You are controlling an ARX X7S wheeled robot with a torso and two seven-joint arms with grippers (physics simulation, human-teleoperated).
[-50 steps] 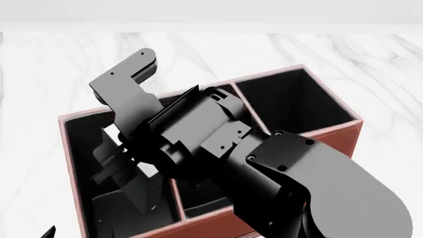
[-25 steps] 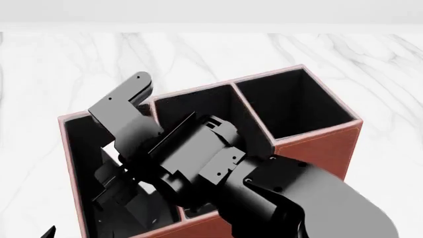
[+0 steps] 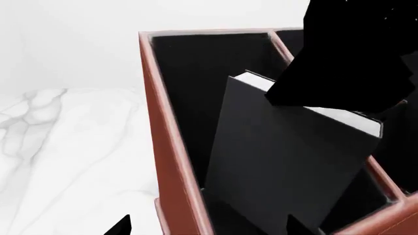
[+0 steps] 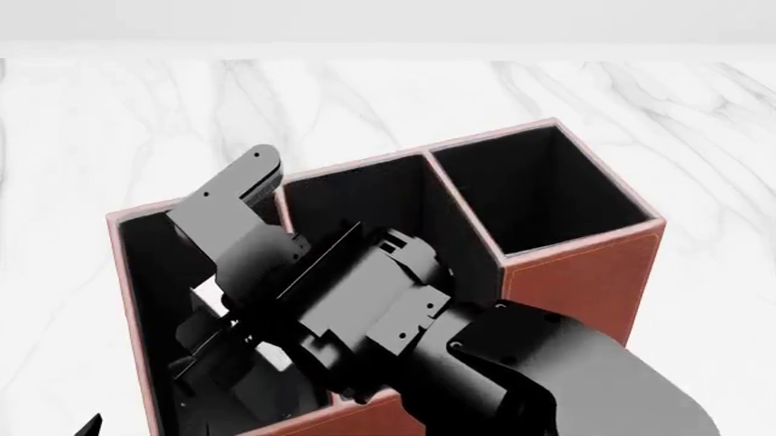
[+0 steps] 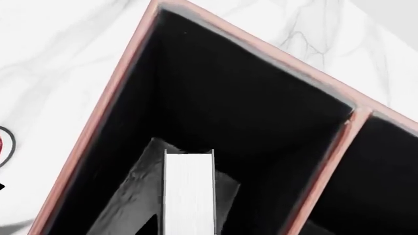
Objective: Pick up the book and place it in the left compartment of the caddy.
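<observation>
The caddy point(image 4: 582, 272) is a reddish-brown box with black lining. My right gripper point(image 4: 224, 313) reaches down into its left compartment point(image 4: 152, 263) and is shut on the book. In the head view only a sliver of the book's white page edge point(image 4: 209, 295) shows. In the right wrist view the book point(image 5: 188, 191) stands on edge between the jaws, inside the left compartment point(image 5: 248, 107). In the left wrist view the black book point(image 3: 287, 161) leans tilted inside the caddy point(image 3: 163, 137). My left gripper point(image 3: 209, 227) is open, level with the caddy's outer wall.
The caddy stands on a white marble table point(image 4: 122, 118). The middle section point(image 4: 363, 200) and the taller square end section point(image 4: 546, 191) lie to the right. A red rim point(image 5: 4, 144) shows outside the caddy. My right arm point(image 4: 546, 372) hides the caddy's near side.
My right arm has moved down and toward me, taking the book deeper into the left compartment. The left gripper has not moved.
</observation>
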